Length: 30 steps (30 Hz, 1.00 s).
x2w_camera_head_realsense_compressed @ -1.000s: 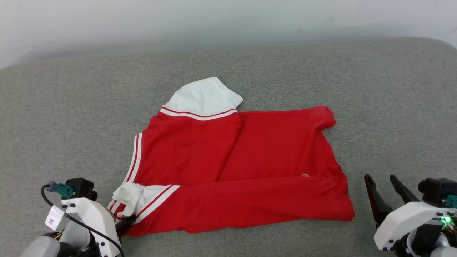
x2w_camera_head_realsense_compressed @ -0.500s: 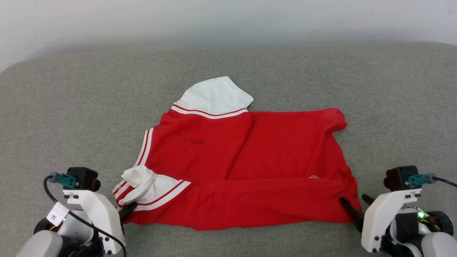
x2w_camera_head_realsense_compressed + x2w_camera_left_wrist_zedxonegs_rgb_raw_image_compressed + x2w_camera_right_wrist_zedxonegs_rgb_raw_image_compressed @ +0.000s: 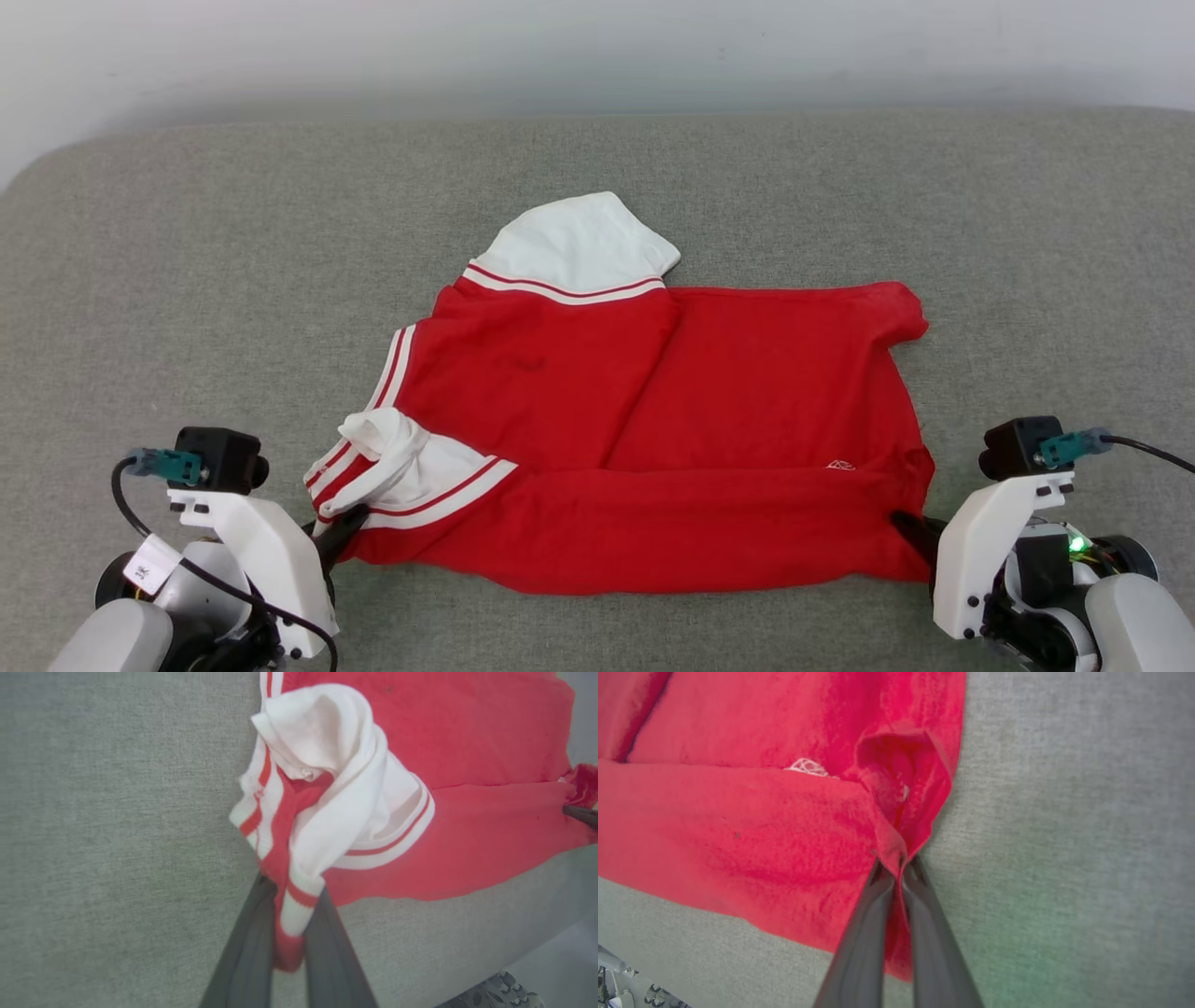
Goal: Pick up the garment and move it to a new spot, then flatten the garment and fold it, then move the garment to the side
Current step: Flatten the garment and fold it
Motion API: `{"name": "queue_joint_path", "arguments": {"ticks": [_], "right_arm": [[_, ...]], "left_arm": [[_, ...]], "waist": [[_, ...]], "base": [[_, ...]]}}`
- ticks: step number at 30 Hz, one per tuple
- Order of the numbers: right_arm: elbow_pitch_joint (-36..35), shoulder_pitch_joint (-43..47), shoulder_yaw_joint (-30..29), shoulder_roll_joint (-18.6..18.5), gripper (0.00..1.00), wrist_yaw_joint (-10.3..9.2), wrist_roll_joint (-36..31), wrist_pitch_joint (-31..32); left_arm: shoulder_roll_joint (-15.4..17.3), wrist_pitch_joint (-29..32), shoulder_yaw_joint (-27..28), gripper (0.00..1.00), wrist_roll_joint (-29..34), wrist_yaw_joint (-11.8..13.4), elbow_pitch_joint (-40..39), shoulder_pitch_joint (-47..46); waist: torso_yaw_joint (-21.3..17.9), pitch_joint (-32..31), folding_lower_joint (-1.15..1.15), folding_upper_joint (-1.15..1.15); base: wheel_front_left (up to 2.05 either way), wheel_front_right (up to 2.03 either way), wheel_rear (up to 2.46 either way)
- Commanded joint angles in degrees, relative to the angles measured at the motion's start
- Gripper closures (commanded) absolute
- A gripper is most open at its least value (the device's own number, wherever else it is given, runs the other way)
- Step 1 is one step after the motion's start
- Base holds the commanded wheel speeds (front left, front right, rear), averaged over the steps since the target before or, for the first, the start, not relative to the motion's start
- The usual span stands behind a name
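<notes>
Garment: the red garment (image 3: 653, 420) lies partly folded in the middle of the grey fabric surface (image 3: 187, 280), its near edge doubled over.
Left fingers: your left fingers (image 3: 247, 952) are pinched shut on the striped white sleeve corner nearest you.
Right fingers: your right fingers (image 3: 864, 942) are clamped on the red corner at the opposite end.
Why: gripping both near corners probably lets you lift the fold evenly.

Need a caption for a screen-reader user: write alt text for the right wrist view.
The right gripper has its jaws shut on a bunched corner of the red garment, which lies partly folded on a grey fabric surface. A small white mark shows on the red cloth beside the fold.
</notes>
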Motion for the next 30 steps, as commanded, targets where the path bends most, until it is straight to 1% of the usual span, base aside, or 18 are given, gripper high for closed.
{"name": "queue_joint_path", "arguments": {"ticks": [1, 6, 7, 12, 17, 22, 27, 28, 29, 30], "right_arm": [[0.6, 0.1, 0.3, -0.2, 1.00, -0.07, 0.1, 0.2], [-2.6, 1.1, -0.4, -1.6, 1.00, -0.06, -0.1, -0.2], [-4.7, 2.7, -0.9, -2.1, 1.00, -0.06, -0.4, 0.4], [-8.3, 6.8, -2.0, -2.3, 1.00, -0.06, -0.7, 2.3], [-11.5, 12.3, -3.8, -1.6, 1.00, -0.06, -0.5, 4.1], [-13.4, 17.5, -5.7, -0.3, 1.00, -0.07, -0.2, 5.5], [-13.0, 20.5, -6.6, 1.1, 1.00, -0.06, -0.9, 3.8], [-12.4, 20.7, -6.9, 1.7, 0.97, -0.07, -0.7, 2.8], [-11.8, 20.8, -7.0, 2.0, 0.63, -0.06, -0.9, 1.9], [-11.4, 20.8, -7.0, 2.2, 0.00, -0.06, -1.1, 0.9]], "left_arm": [[-0.2, -0.4, 0.2, 1.00, 0.3, -0.4, -0.3, 0.5], [-0.4, -2.7, 0.3, 1.00, 0.8, -0.7, -1.6, 1.5], [-0.4, -3.2, 0.2, 1.00, 0.9, -0.3, -2.4, 3.0], [0.0, -2.4, 0.3, 1.00, -0.2, 1.0, -3.5, 6.5], [0.6, -1.8, 0.9, 1.00, -1.5, 3.1, -4.3, 11.4], [-0.1, -1.3, 0.8, 1.00, -3.5, 4.6, -4.1, 16.4], [-1.6, -2.5, 0.3, 1.00, -4.3, 4.2, -2.6, 18.0], [-2.0, -2.9, 0.1, 1.00, -4.0, 4.0, -1.9, 17.6], [-2.5, -3.5, -0.2, 0.91, -3.6, 3.7, -1.3, 16.9], [-3.1, -3.8, -0.5, 0.56, -3.7, 3.3, -0.5, 16.3]], "waist": [[0.0, -0.3, 0.00, 0.00], [0.2, -2.6, 0.00, 0.00], [0.3, -4.2, 0.00, 0.00], [0.6, -7.1, 0.00, 0.00], [0.5, -9.7, 0.00, 0.00], [0.4, -11.2, 0.00, 0.00], [0.5, -11.4, 0.00, 0.00], [0.6, -11.3, 0.00, 0.00], [0.7, -11.3, 0.00, 0.00], [0.9, -11.2, 0.00, 0.00]], "base": [[0.00, 0.00, 0.00], [0.00, 0.00, 0.00], [0.00, 0.00, 0.00], [0.00, 0.00, 0.00], [0.00, 0.00, 0.00], [0.00, 0.00, 0.00], [0.00, 0.00, 0.00], [0.00, 0.00, 0.00], [0.00, 0.00, 0.00], [0.00, 0.00, 0.00]]}}
